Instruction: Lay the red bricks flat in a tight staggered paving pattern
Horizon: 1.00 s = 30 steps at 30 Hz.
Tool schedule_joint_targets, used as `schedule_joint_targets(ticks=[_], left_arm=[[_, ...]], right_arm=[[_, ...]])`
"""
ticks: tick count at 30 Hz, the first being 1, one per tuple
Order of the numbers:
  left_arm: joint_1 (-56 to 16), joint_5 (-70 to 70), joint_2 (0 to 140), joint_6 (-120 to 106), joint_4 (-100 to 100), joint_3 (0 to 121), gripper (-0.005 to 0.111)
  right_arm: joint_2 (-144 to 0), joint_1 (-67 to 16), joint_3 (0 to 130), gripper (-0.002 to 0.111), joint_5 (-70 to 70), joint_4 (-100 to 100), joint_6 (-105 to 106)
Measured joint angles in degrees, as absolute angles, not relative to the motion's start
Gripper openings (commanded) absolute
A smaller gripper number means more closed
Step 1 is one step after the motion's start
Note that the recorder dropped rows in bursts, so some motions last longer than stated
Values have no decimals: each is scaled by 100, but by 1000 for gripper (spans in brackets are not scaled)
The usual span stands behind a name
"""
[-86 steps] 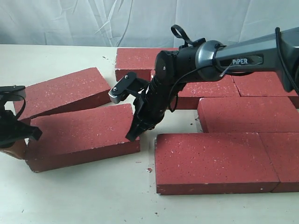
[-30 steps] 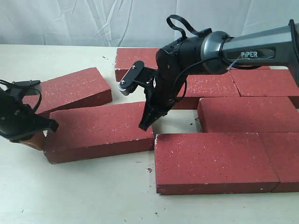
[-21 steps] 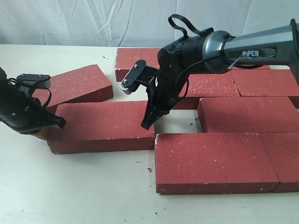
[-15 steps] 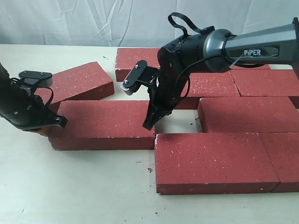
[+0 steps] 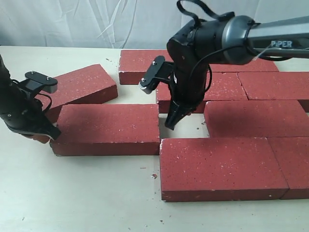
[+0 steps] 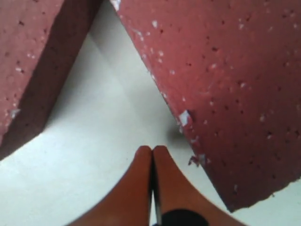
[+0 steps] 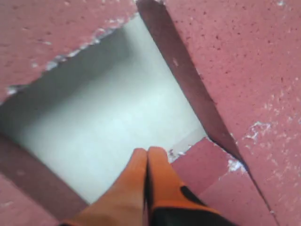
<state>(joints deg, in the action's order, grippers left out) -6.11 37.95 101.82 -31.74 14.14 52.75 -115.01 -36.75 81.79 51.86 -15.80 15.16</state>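
Observation:
Several red bricks lie on the pale table. One red brick (image 5: 108, 128) lies flat at the front left, its right end against the front brick (image 5: 222, 166). My left gripper (image 5: 47, 135) is shut and empty at that brick's left end; the brick's corner (image 6: 225, 84) shows beside the shut fingertips (image 6: 152, 149). My right gripper (image 5: 170, 123) is shut and empty, pointing down into the bare gap (image 7: 108, 117) between this brick and the middle-row brick (image 5: 256, 118). Its tip (image 7: 147, 150) hangs over the gap, behind the front brick.
An angled brick (image 5: 79, 87) lies behind the left brick, its left end hidden by my left arm. More bricks fill the back (image 5: 140, 65) and right (image 5: 273, 84). Bare table (image 5: 72, 193) lies in front and to the left. A white cloth backdrop (image 5: 96, 24) hangs behind.
My left gripper has pushed the front-left brick to the right and squared it against the front brick. My right gripper has shifted right, off that brick and into the gap.

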Motion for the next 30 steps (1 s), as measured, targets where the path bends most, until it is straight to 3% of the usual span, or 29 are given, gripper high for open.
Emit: schedule_joint_targets(ticks=[5,9,30], left_arm=[[-611,3793,10182,-3834,1981,5287,0],[-586,3623,10182,-4454,2422,5287,0],[-586,3878,10182,-4599,2454,5290,0]], right_arm=[[-10835,-3926,8190,-1,5322,867,2988],[-11095,-4152,8190,-1,5910,2192,4608],[-11813,-4247,8165,-1,5158,249,3490]])
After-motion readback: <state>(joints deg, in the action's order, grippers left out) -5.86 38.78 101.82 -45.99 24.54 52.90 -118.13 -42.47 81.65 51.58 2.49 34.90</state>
